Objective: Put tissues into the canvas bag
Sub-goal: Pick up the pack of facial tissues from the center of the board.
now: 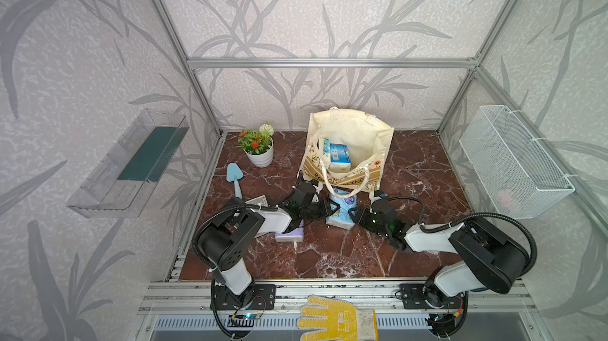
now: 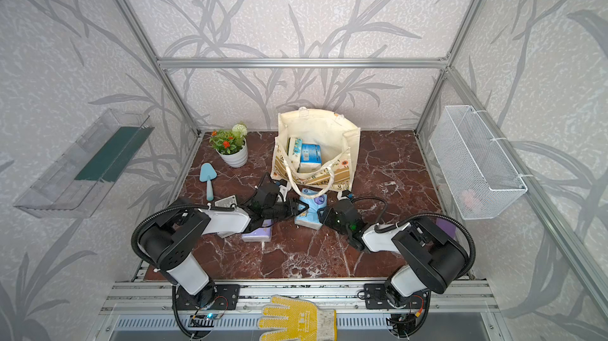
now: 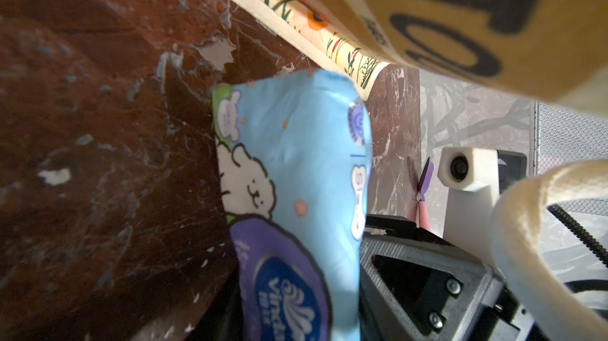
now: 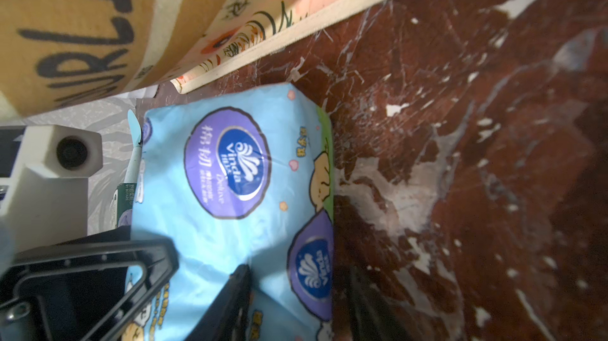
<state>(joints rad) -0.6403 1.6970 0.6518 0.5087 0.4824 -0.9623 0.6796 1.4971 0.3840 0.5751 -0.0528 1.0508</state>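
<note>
The canvas bag stands open at the back of the table with blue tissues inside. In front of it a blue tissue pack stands on edge. My left gripper is shut on its left side. From the right, my right gripper is shut on the same pack. A lilac pack lies partly under my left arm. A dark green pack shows only its label behind that arm. A lilac spatula peeks out behind my right arm.
A white flower pot and a blue trowel sit at the back left. A clear shelf hangs on the left wall and a white wire basket on the right. A yellow glove lies on the front rail.
</note>
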